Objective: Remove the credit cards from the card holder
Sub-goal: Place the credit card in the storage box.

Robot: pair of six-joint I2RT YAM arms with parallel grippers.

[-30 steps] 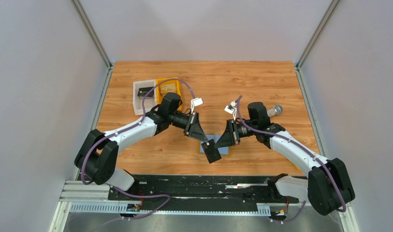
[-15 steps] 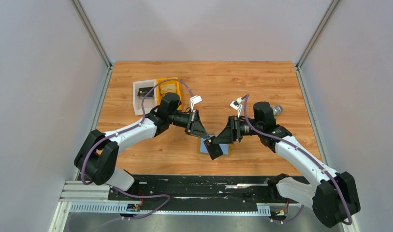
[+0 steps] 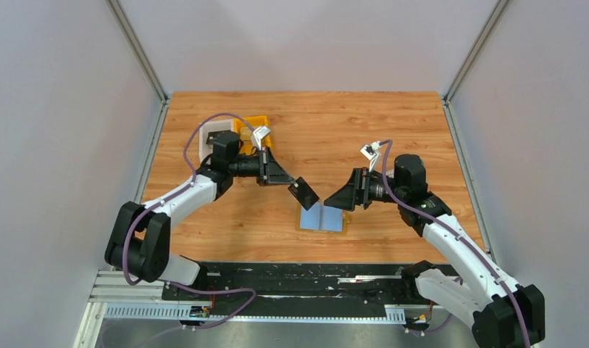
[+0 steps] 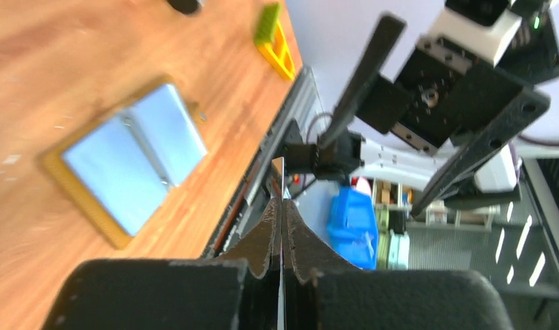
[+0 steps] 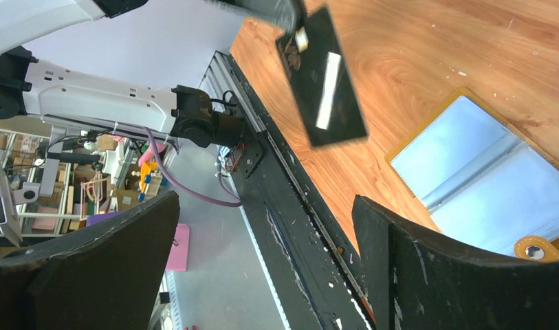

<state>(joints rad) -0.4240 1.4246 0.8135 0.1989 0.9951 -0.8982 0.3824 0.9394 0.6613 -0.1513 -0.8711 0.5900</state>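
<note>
The card holder [image 3: 322, 218] lies open and flat on the wooden table, two light-blue panels edged in tan; it also shows in the left wrist view [image 4: 128, 161] and the right wrist view [image 5: 493, 180]. My left gripper [image 3: 294, 185] is shut on a black credit card [image 3: 304, 193], held in the air up and left of the holder. That card is edge-on between the jaws [image 4: 282, 203] and faces the right wrist camera [image 5: 324, 82]. My right gripper [image 3: 340, 197] hangs wide open just right of the holder, with nothing between its fingers [image 5: 262, 275].
A white bin [image 3: 211, 139] and an orange bin [image 3: 253, 127] stand at the back left, behind the left arm. A yellow and green object [image 4: 276, 38] lies on the table's right side. A black rail [image 5: 297, 206] runs along the near table edge.
My left gripper has lifted the black card up and to the left, away from the holder. My right gripper has opened wide and drawn back to the right, leaving the holder flat.
</note>
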